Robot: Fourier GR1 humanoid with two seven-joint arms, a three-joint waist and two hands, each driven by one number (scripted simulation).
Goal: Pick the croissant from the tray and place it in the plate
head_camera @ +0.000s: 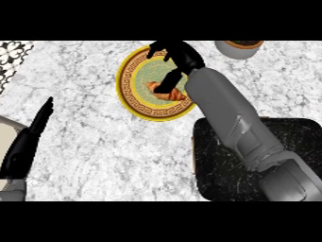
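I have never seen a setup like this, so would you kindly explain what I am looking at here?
This is one view from a humanoid robot's head, looking steeply down at a marble counter. The grey forearms ending in black hands are its own. The right hand reaches over a gold-rimmed plate, fingers open and only the thumb over a croissant that sits on it. The left hand rests open at the left edge. A dark tray lies lower right, and a grey bowl stands at the top.

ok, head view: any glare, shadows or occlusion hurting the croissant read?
Head view: even light, no glare on the plate; no strong cast shadows on the counter. The right hand and forearm cover part of the croissant and the plate's right side. The black tray is very dark, with faint speckling only.
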